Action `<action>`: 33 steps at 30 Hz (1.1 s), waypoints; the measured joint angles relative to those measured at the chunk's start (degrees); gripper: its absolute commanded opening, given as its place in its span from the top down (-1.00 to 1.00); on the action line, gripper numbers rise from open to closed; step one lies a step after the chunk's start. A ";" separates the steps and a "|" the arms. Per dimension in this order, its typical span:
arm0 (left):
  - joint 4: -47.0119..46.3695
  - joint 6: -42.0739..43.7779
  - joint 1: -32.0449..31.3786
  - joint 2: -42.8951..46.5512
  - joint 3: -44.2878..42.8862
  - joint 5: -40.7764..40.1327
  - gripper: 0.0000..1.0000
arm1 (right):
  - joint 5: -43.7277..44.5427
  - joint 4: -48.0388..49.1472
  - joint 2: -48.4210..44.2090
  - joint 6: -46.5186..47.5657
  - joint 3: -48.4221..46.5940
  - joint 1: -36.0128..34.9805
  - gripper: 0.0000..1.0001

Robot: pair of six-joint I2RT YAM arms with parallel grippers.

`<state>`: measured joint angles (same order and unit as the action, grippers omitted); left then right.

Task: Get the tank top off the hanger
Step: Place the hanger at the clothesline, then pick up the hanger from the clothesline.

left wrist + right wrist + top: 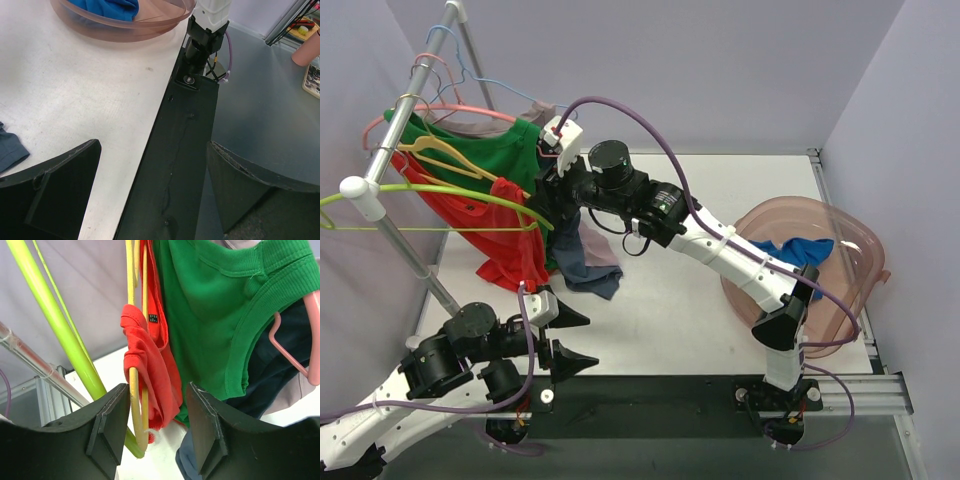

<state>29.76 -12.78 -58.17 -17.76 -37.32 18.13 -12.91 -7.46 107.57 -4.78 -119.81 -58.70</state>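
Note:
A red tank top (pixel 506 238) hangs on a yellow hanger (pixel 440 156) on the clothes rack at the left. A green tank top (pixel 490 150) hangs behind it on a pink hanger (pixel 300 357). My right gripper (pixel 544 188) reaches up to the rack and is open. In the right wrist view the gripper (pixel 157 395) has its jaws on either side of the red strap (pixel 150 370) and the yellow hanger's end (pixel 133 395), with the green top (pixel 210 305) beyond. My left gripper (pixel 582 340) is open and empty, low near the table's front edge (pixel 152 150).
A lime green hanger (pixel 440 195) and the rack's metal pole (pixel 410 250) are close to the left of my right gripper. A dark blue garment (pixel 585 265) hangs down to the table. A pink translucent basin (pixel 840 270) with blue cloth sits at the right.

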 measured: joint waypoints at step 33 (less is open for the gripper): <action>0.02 0.09 0.00 1.01 0.00 -1.18 -0.95 | -1.49 6.82 5.46 0.13 0.55 0.22 1.00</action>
<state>29.78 -12.69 -58.17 -16.75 -37.32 16.95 -14.39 -0.64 113.03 -4.64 -119.26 -58.48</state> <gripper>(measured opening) 0.972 0.066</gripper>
